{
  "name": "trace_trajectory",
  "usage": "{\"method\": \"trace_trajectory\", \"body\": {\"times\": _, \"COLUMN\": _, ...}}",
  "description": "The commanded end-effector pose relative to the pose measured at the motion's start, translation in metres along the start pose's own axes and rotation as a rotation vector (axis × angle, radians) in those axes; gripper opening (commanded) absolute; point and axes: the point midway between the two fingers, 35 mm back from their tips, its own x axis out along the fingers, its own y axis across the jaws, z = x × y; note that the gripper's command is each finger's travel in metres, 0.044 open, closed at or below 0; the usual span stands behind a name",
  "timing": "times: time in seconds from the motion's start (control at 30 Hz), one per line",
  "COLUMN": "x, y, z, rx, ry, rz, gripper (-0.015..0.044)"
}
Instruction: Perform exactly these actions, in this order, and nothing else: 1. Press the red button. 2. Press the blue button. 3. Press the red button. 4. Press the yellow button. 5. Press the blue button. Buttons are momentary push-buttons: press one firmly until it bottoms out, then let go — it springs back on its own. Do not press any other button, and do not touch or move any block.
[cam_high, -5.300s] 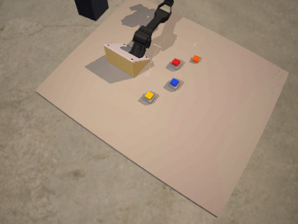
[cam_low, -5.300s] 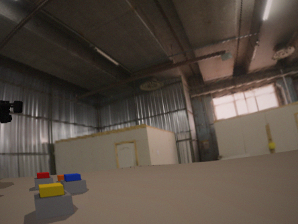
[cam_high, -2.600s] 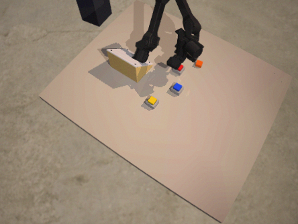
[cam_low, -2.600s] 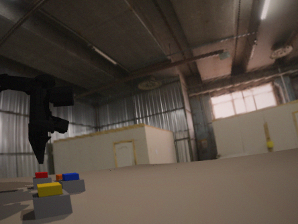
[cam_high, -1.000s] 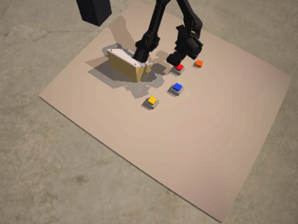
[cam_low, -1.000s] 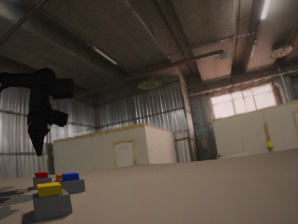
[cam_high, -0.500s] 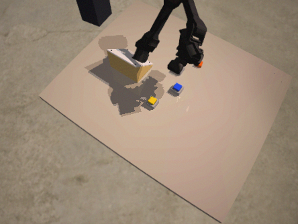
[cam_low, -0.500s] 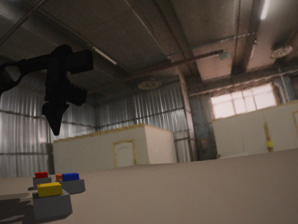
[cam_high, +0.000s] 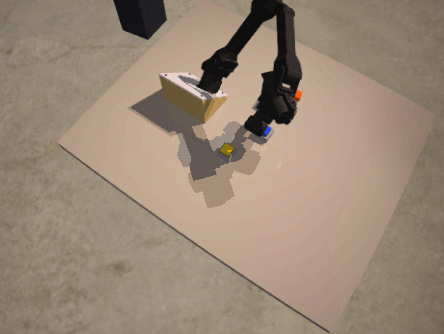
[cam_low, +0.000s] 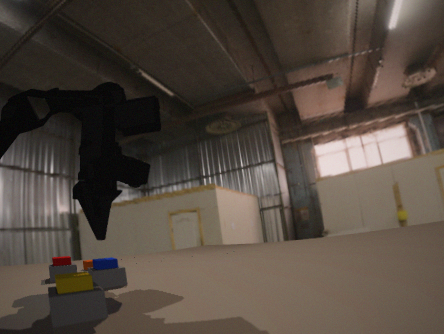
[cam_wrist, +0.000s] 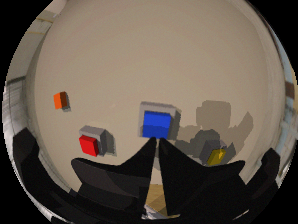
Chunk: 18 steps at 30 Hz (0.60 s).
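The blue button (cam_high: 267, 131) (cam_low: 105, 263) (cam_wrist: 157, 125) stands on a grey base, partly behind the arm in the top view. The red button (cam_low: 62, 261) (cam_wrist: 89, 145) is hidden by the arm in the top view. The yellow button (cam_high: 227, 149) (cam_low: 74, 283) (cam_wrist: 216, 157) lies in the arm's shadow. All three caps stand up from their bases. My gripper (cam_low: 101, 238) (cam_wrist: 157, 141) is shut and empty, pointing down. Its tips hang above the height of the buttons, touching none, and in the wrist view they show at the near edge of the blue button.
An orange block (cam_high: 298, 95) (cam_low: 87, 265) (cam_wrist: 60, 100) lies beyond the red and blue buttons from the yellow one. The arm's base stands on a wooden mount (cam_high: 182, 101) with a white top. A dark post (cam_high: 140, 17) stands beyond the table (cam_high: 320, 225).
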Motion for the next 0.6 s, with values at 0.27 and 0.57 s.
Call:
{"method": "trace_trajectory", "body": {"times": 0.27, "x": 0.018, "y": -0.001, "z": 0.001, "rx": 0.007, "ry": -0.011, "rz": 0.002, "gripper": 0.002}}
{"method": "trace_trajectory", "body": {"times": 0.57, "x": 0.032, "y": 0.0, "z": 0.001, "rx": 0.006, "ry": -0.011, "rz": 0.003, "gripper": 0.002}}
